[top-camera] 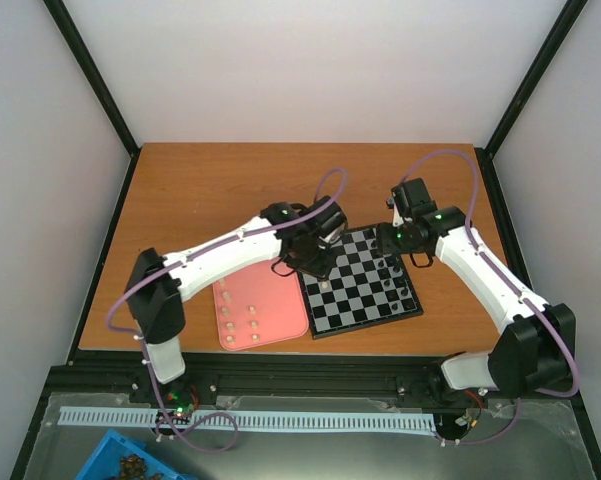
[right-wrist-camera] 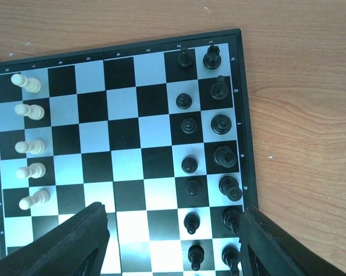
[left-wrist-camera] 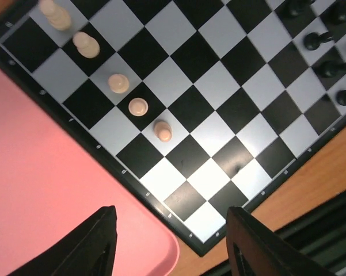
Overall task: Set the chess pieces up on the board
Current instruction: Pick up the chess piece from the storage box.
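Note:
The board (top-camera: 352, 300) lies at the table's middle, with the same board (left-wrist-camera: 219, 75) under my left wrist and the board (right-wrist-camera: 121, 135) under my right. Several cream chess pieces (left-wrist-camera: 138, 106) stand in a row along its tray-side edge, and the right wrist view shows the cream row (right-wrist-camera: 31, 146) at its left. More cream pieces (top-camera: 238, 325) lie on the pink tray. My left gripper (top-camera: 310, 264) (left-wrist-camera: 171, 225) hangs open over the board's near corner beside the tray, holding nothing. My right gripper (top-camera: 394, 256) (right-wrist-camera: 173, 225) stands open above the dark pieces' side, nothing between its fingers.
The pink tray (top-camera: 265, 300) (left-wrist-camera: 40, 178) touches the board's left side. Dark pieces (right-wrist-camera: 189, 125) (top-camera: 396, 278) (left-wrist-camera: 328, 68) fill two rows on the board's right side. A blue bin (top-camera: 120, 462) sits below the table's front edge. Walls close in the table on three sides.

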